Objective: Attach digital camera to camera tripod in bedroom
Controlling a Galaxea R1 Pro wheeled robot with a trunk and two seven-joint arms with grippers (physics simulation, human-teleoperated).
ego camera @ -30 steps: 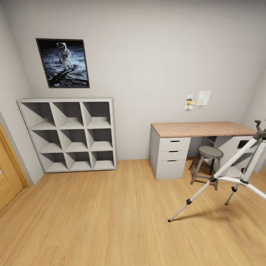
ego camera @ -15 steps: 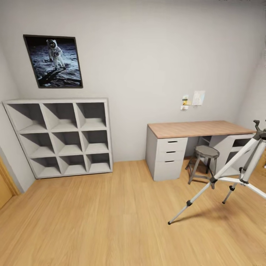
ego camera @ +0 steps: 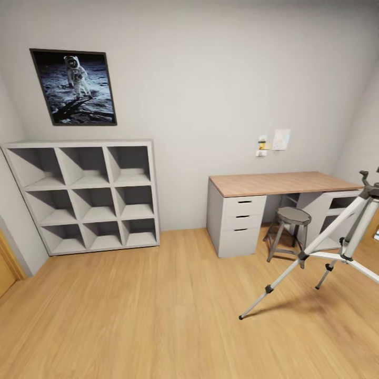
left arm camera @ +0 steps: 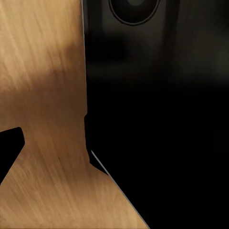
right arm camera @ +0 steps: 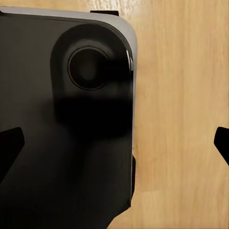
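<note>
The camera tripod (ego camera: 337, 237) stands on the light wood floor at the right of the head view, silver legs spread and its dark grey head (ego camera: 371, 189) cut by the picture's edge. The digital camera is out of view. In the right wrist view my right gripper (right arm camera: 117, 149) is open, its black fingertips (right arm camera: 10, 150) far apart over the floor and a black rounded body of the robot. In the left wrist view my left gripper (left arm camera: 114, 152) shows one black fingertip (left arm camera: 9, 148) set wide over the floor, beside a dark robot body.
A grey cube shelf (ego camera: 87, 195) stands against the back wall under an astronaut picture (ego camera: 73, 87). A wood-topped white desk (ego camera: 279, 184) with drawers is at the back right, a short grey round stool (ego camera: 290, 217) in front of it. Wood floor (ego camera: 147, 310) stretches between.
The head camera has shifted, so the shelf and picture sit further left and the wooden door at the left edge has nearly slid out of the picture. The room's things themselves have not moved.
</note>
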